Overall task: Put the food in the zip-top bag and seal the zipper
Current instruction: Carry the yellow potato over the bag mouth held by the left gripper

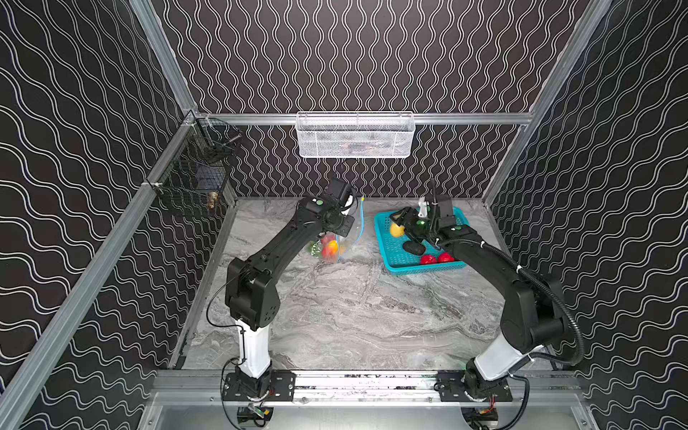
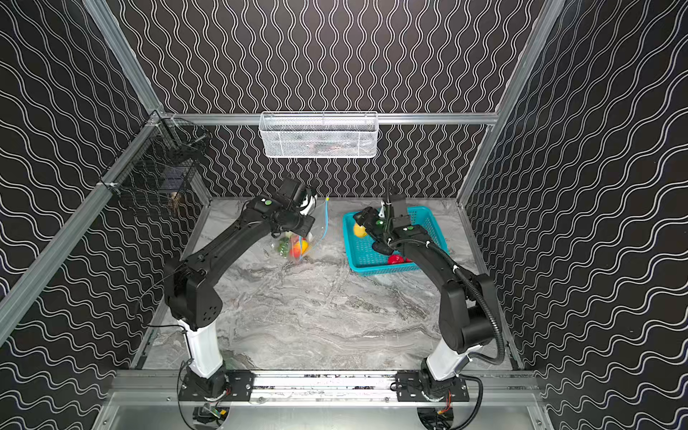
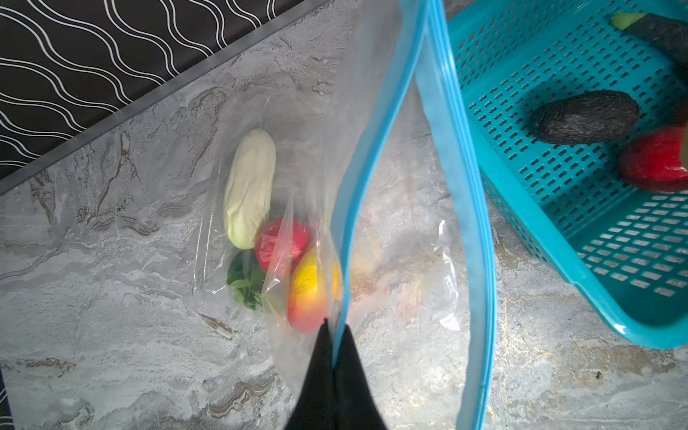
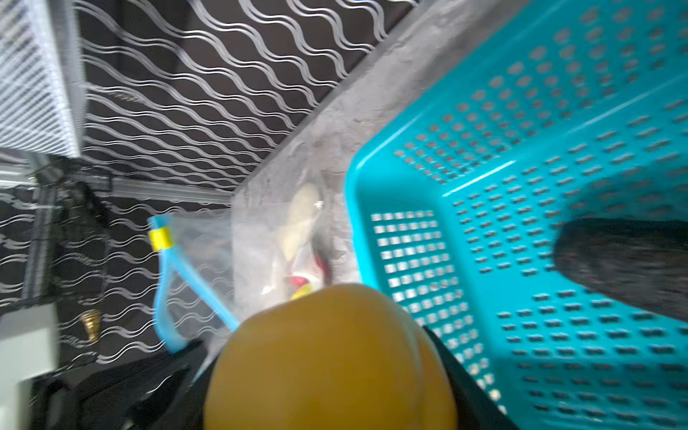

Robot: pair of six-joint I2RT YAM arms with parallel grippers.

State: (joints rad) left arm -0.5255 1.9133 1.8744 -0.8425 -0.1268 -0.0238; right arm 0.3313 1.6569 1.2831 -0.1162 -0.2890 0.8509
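Left hand pinched together on the blue zipper strip, lifting one lip so the bag gapes; some food lies inside, below the hand. Right hand clamped round the yellow potato, over the basket. Bag mouth just beside, probably the next drop.

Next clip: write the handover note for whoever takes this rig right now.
Left gripper: shut on the zipper strip, holding the mouth of the zip-top bag open.
Right gripper: closed on the yellow potato over the teal basket.
In bag: white oblong piece, red fruit, orange-yellow fruit, green leaves.
In basket: dark avocado-like piece, two red fruits, another dark piece.
To do: bag those, then run the yellow slider shut.
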